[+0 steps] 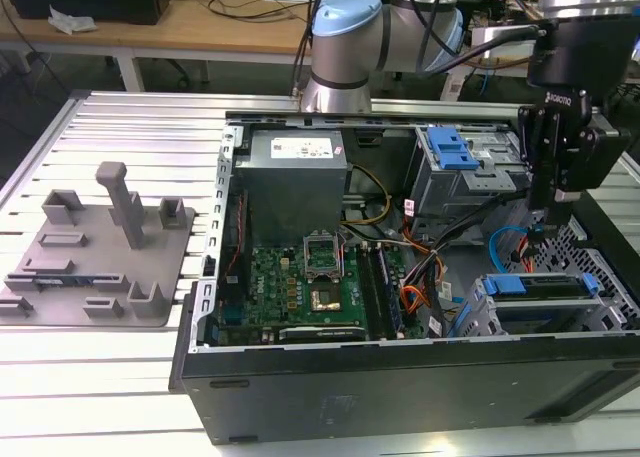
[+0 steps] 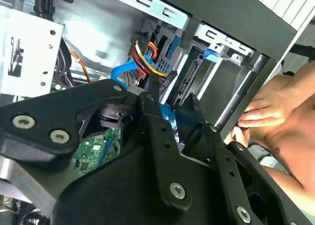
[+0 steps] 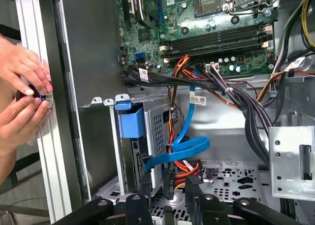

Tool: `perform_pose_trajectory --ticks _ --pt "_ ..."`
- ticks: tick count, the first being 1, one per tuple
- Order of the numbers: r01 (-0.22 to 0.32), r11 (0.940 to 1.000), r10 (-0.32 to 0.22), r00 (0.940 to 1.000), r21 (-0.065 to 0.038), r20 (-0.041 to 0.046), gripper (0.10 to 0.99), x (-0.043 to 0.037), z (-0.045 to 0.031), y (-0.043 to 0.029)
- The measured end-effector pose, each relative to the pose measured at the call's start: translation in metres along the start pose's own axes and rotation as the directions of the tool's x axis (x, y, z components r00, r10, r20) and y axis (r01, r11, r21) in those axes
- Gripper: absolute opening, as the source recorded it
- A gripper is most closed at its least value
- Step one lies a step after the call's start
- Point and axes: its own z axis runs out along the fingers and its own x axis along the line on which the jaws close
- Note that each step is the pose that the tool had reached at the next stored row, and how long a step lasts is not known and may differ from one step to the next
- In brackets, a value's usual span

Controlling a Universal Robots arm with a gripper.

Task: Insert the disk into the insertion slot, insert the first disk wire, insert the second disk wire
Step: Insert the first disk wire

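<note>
Claw (image 1: 553, 217) and arm reach down into an open computer case (image 1: 400, 387) that lies on a ribbed metal table (image 1: 100, 377). In both wrist views the claw (image 3: 168, 188) (image 2: 173, 97) is partly open, with a clear gap between its two dark fingers (image 3: 145, 195), and it holds nothing. A small dark plug (image 3: 170, 181) stands in that gap in the first wrist view, with floor showing on either side of it.

The disk (image 1: 525, 285), in its bright blue frame, sits inside the slot (image 1: 478, 312), just below the claw and nearer the case's front wall in the exterior view. In the first wrist view the disk's blue tab (image 3: 130, 122) and the slot's perforated wall (image 3: 158, 131) stand just ahead of the fingertips.

A blue flat cable (image 3: 189, 148) (image 2: 120, 72) loops close in front of the claw, and its end lies against the rear of the disk; whether it is seated cannot be told. Coloured wires (image 3: 183, 166) (image 2: 147, 50) run down to the plug between the fingers.

Beyond the claw lies the green circuit board (image 3: 206, 33) (image 1: 310, 287). A tall bay (image 1: 450, 157) with a blue latch stands near the claw, on the exterior view's left of it. A person's hands (image 3: 22, 67) (image 2: 268, 112) rest at the outer edge of the case, well apart from the claw. A grey plate (image 1: 90, 257) with upright blocks lies far from the claw, outside the case.
</note>
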Motion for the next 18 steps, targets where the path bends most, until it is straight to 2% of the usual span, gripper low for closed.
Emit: perform_pose_trajectory --ticks 3,6,9,10,11,18 --pt "-0.002 1.0000 0.002 1.0000 0.007 0.0002 0.408 -0.0006 0.0023 0.0002" --pt "-0.003 1.0000 0.003 1.0000 0.009 -0.0012 0.408 -0.0017 0.0065 0.0008" --pt "-0.001 0.9999 0.001 0.9998 0.011 -0.0205 0.408 -0.0028 0.0086 0.0011" --pt "0.001 0.9999 0.000 0.9994 0.012 -0.0355 0.408 -0.0040 0.0099 0.0013" --pt "0.001 0.9999 0.000 0.9992 0.013 -0.0394 0.408 -0.0054 0.0100 0.0014" --pt "0.001 0.9999 0.000 0.9992 0.013 -0.0401 0.396 -0.0099 0.0105 0.0019"
